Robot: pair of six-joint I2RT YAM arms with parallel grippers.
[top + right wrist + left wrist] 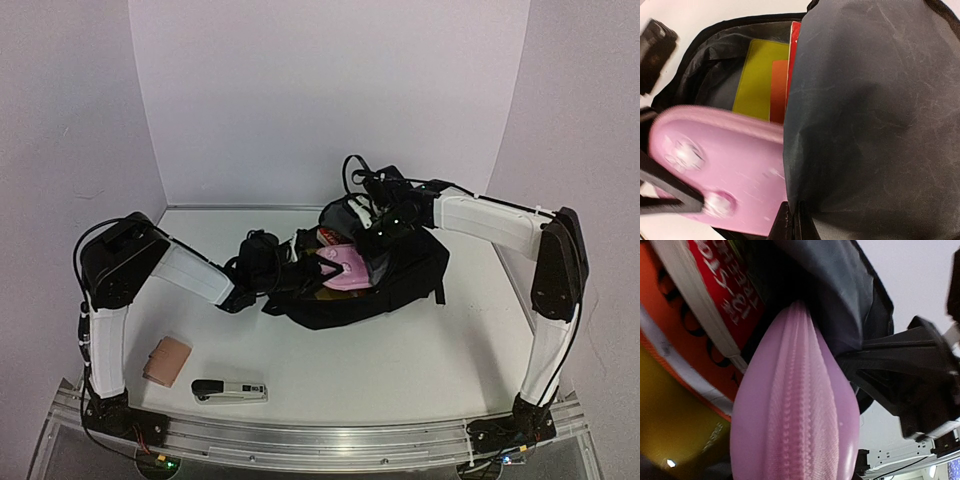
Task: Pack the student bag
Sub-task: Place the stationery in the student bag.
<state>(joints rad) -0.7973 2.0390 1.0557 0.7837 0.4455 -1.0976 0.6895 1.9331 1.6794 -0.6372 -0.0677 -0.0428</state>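
The student bag was laid flat near the middle of the counter, with its opened mouth turned toward the left arm. The right hand was clenched on the bag's grey lining at the upper edge of the opening. In the right wrist view its fingertips were seen pinched shut on that fabric. The lining was lifted, apparently so that the mouth would be propped wide and a clear way in would be given.

A pink pencil case was grasped by the left hand and was held partly inside the mouth, beneath the raised flap. It was presented end-first, its zip ridge facing the left wrist camera, probably so that it could be slid in beside what was already packed. A yellow book, an orange one and a red one were seen inside the bag, deeper in than the case.

The bag was black, soft and slumped, with no stiffness of its own. Its inside was lined in dull, creased grey cloth, and a black edge ran round the opening. A strap was seen trailing at its right side.

A stapler and a small tan pouch were left on the counter near the left arm's base, well apart from the bag. They were judged to be awaiting packing.
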